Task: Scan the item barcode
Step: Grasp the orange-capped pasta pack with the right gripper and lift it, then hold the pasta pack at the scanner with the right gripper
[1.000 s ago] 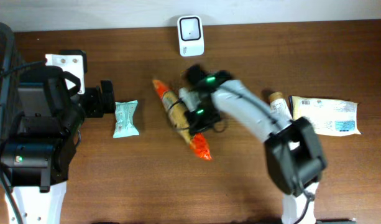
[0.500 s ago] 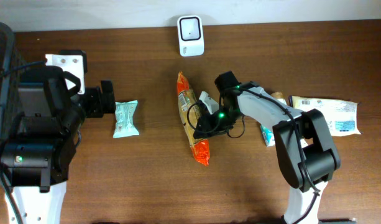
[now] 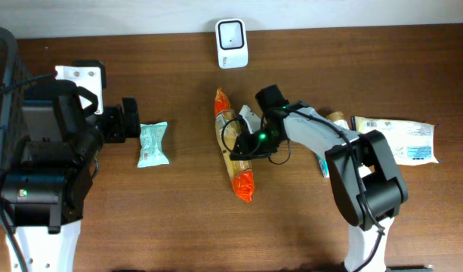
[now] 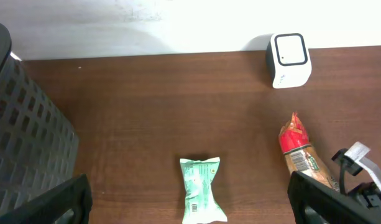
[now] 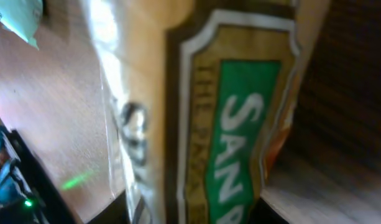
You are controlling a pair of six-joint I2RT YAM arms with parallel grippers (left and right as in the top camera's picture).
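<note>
At the right gripper [image 3: 240, 142], pressed close on the bag [image 3: 224, 117] about mid-length. Cannot tell whether clamped on it or only touching, since the wrist view fills with the green label and hides most of the fingers. Directly beneath, lying flat on the table [image 3: 178, 227], with its long axis running on toward the scanner [image 3: 232, 43] beyond. Probably handled there to turn a barcode face that way. Far off to the side, at the left gripper [image 3: 130, 119]: spread wide, holding nothing, with a green packet [image 3: 152, 143] just ahead of it. Against a second ago: swung from a slant to nearly in line with the scanner. Against half a second ago: hardly shifted, wrist drawn slightly nearer.
</note>
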